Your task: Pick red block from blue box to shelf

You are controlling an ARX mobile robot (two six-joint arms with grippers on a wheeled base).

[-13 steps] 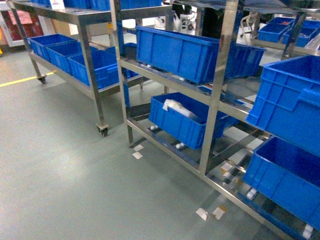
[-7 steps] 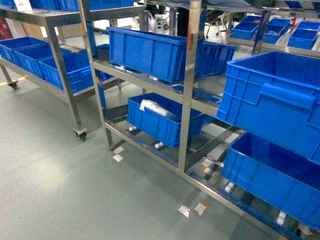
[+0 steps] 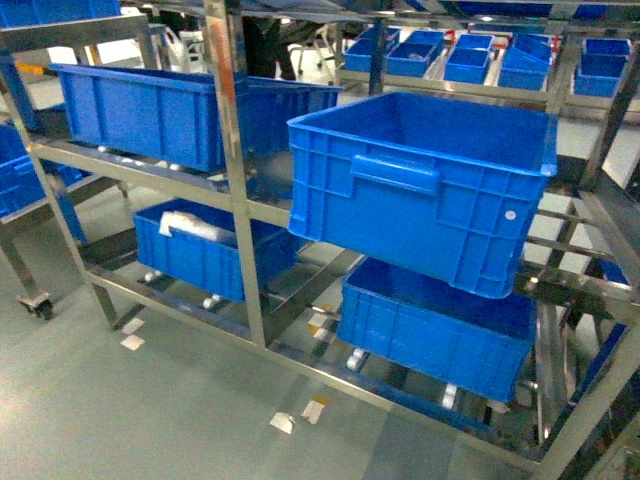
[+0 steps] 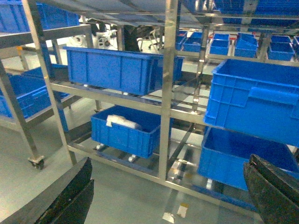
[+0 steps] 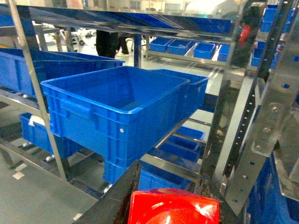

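Steel shelf (image 3: 232,190) fills the head view, ribbed blue crates on its tiers; biggest crate (image 3: 425,185) sits on the middle tier right of the front upright, a lower crate (image 3: 435,325) under it. Red block (image 5: 173,207) gripped in the right pincer (image 5: 170,205), just before the big crate. Left pincer (image 4: 168,196) gaping wide, holding nothing

Blue crates (image 3: 425,190) crowding shelf (image 3: 232,200) tiers
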